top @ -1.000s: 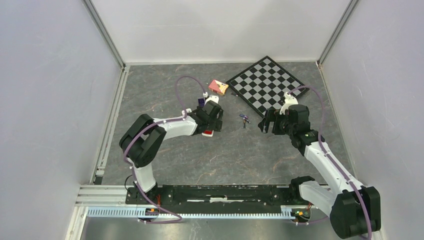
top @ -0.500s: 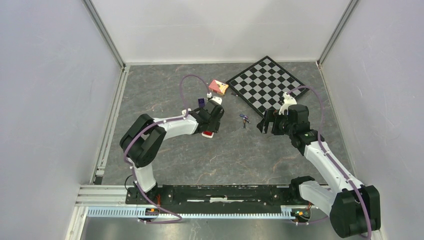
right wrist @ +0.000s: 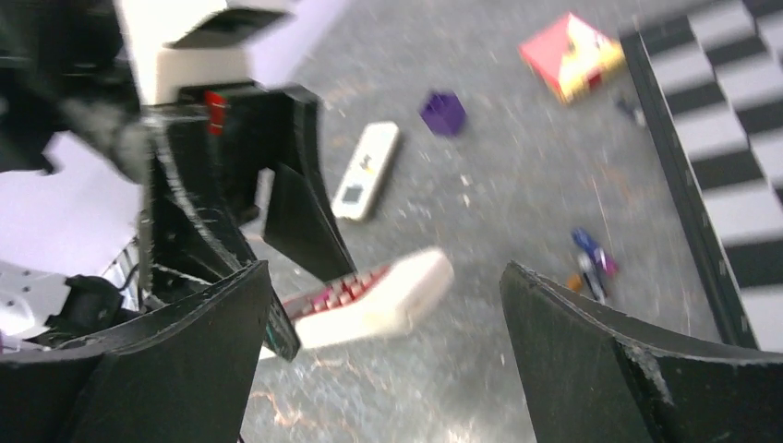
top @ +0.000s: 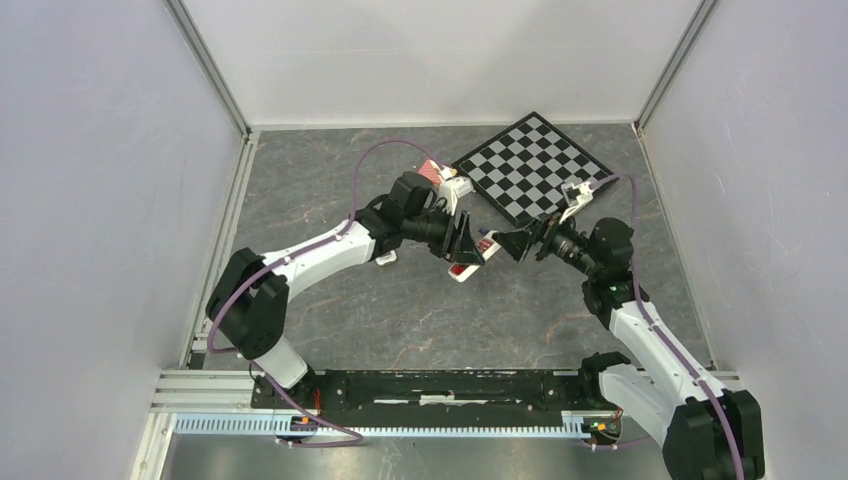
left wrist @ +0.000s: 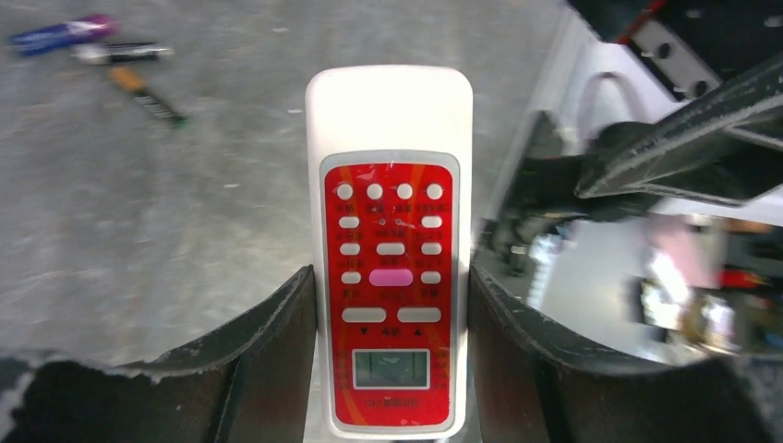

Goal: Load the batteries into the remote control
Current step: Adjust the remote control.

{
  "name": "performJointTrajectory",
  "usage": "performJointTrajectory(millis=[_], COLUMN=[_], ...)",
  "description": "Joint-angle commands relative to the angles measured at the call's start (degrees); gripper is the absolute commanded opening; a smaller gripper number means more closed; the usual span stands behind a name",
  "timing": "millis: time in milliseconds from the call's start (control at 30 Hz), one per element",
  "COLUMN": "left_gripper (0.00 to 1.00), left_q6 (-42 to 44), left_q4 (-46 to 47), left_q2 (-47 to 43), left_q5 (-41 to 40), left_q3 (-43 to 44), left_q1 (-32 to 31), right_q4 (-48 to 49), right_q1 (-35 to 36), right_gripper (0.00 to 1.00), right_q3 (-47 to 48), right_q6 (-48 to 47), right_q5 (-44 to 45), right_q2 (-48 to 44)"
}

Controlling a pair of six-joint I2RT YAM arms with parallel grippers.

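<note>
Overhead view: my left end effector (top: 466, 246) has lifted the remote control (top: 470, 258) off the worktop (top: 330, 180) and carried it toward the chessboard (top: 530, 165). My right end effector (top: 514, 245) now faces it closely, jaws spread.

Left wrist view: the remote control is clamped by its long sides, red button face toward this camera. The batteries (left wrist: 65, 33) lie loose on the worktop beyond.

Right wrist view: my open right end effector frames the raised remote's end without touching it. The batteries sit just beside the chessboard's edge, and a white remote (right wrist: 367, 172) lies farther from it.

The battery bay is not visible, so I judge a handover or flip comes next.
</note>
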Motion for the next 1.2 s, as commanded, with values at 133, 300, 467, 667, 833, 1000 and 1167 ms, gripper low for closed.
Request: performJointTrajectory(millis=[133, 300, 467, 667, 833, 1000, 1167], left_gripper=[0.46, 0.47, 0.47, 0.47, 0.46, 0.46, 0.47], left_q6=[-23.3, -32.7, -35.1, -32.2, -30.7, -29.2, -29.0], left_q4=[11.5, 22.1, 27.0, 27.2, 27.1, 27.1, 27.0], left_q2=[-0.2, -3.7, -8.7, -13.4, -14.9, -16.6, -16.9], left_q5=[28.1, 35.3, 40.6, 44.2, 46.8, 48.4, 47.8], left_q3=[0.9, -3.7, -7.9, -10.4, -10.6, -10.8, -10.6], left_q1=[6.8, 9.1, 9.4, 10.7, 10.8, 10.8, 10.8], right_q4=[34.0, 49.2, 54.5, 58.4, 70.2, 96.5, 96.6], right_q1=[0.5, 4.4, 7.3, 8.1, 8.5, 9.5, 12.3], right_gripper=[0.98, 0.98, 0.98, 0.95, 0.82, 0.65, 0.59], right_q3=[0.7, 6.3, 8.9, 9.8, 9.0, 13.7, 17.4], right_q6=[-4.2, 0.7, 0.9, 3.9, 12.3, 36.2, 38.0], right_q5=[-17.6, -31.5, -40.0, -47.1, -48.3, -49.8, -51.0], right_q2=[-1.9, 6.7, 11.1, 12.9, 15.0, 22.7, 26.7])
